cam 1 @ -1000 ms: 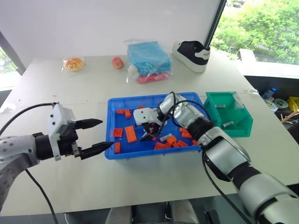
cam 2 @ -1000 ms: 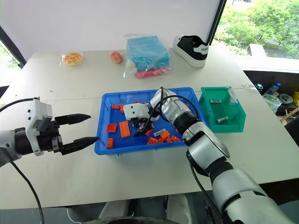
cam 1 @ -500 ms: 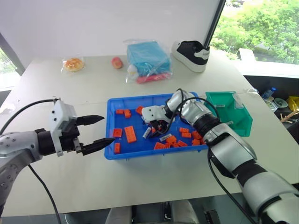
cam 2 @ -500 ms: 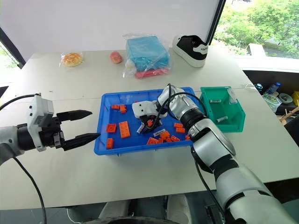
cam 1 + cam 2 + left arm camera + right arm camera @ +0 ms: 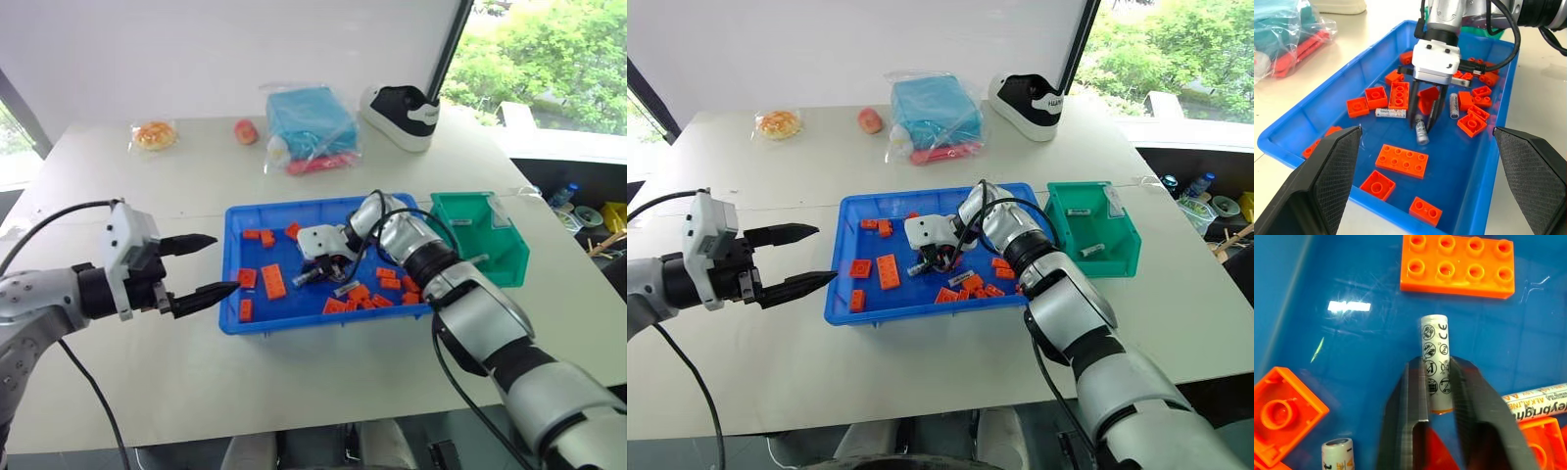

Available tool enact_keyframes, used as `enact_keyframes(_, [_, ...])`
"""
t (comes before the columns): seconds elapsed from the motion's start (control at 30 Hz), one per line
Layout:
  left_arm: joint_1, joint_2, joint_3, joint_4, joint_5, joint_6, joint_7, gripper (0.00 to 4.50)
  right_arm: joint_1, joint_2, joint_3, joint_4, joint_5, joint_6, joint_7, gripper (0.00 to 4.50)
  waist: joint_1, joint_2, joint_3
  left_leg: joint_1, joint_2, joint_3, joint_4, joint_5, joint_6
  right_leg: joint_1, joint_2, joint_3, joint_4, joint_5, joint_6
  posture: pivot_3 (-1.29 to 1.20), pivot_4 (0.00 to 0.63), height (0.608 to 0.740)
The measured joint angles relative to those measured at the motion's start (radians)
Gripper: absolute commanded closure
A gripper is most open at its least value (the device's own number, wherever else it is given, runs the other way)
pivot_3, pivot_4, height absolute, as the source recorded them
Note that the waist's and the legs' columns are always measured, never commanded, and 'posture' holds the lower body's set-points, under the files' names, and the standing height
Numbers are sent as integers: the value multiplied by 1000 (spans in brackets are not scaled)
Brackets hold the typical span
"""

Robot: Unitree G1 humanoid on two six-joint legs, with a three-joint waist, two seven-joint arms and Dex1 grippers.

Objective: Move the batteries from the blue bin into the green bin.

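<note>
Silver battery in the grip: you are holding one battery (image 5: pixel 1435 363) with the right gripper (image 5: pixel 1435 391); its two black fingers (image 5: pixel 1411 396) are pressing on both sides of the lower half of the cylinder, and the free end is sticking out past the fingertips.
Place: the right gripper is standing over the middle of the blue bin (image 5: pixel 231 245), among the orange bricks (image 5: pixel 1403 160); whether the held battery is touching the floor of the bin, I cannot tell.
Handling: this battery is looking small, stiff and light, I think, with a smooth printed skin, so it is probably slipping or rolling easily between hard fingers.
Where to hold: you are taking it a little off its middle; a grip across the round body nearer the middle is probably safer, because it can swing less.
Other batteries: one more (image 5: pixel 1390 112) is lying flat just beside a brick, another (image 5: pixel 1453 105) is lying near the far bricks, and some (image 5: pixel 1093 251) are already lying in the green bin (image 5: pixel 1129 238).
Left gripper: the left gripper (image 5: pixel 201 266) is hovering beside the near left end of the blue bin with its fingers spread wide and nothing between them.
Risk: when you are lifting, the battery may be twisting out.
</note>
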Motion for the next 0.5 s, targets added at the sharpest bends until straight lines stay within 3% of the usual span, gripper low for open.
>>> enact_keyframes(0.13, [-15, 0, -3, 6, 0, 0, 0, 0, 38, -10, -11, -76, 5, 25, 13, 4470, 0, 0, 0, 0, 0, 0, 0, 0, 0, 0, 0, 0, 0, 0, 0, 0, 150, 725])
enact_keyframes(0.23, [-18, 0, -13, 7, -1, 2, -1, 0, 95, -25, -57, -243, 70, 157, 42, 4470, 1, 0, 0, 0, 0, 0, 0, 0, -1, 0, 0, 0, 0, 0, 0, 0, 150, 725])
enact_keyframes(0.37, [-9, -3, -37, 3, -4, 4, -6, 0, 194, -103, -193, -647, 214, 494, 17, 4470, 9, 0, 0, -1, 0, 0, 1, 0, -1, 0, -1, 0, 0, 0, 0, 0, 150, 725])
enact_keyframes(0.5, [-2, -8, -49, -4, -17, 5, -18, 0, 275, -271, -402, -978, 331, 816, -84, 4470, 29, 0, 0, -1, -1, 0, 2, -2, -3, -2, -2, 0, -3, -2, -3, 0, 150, 725])
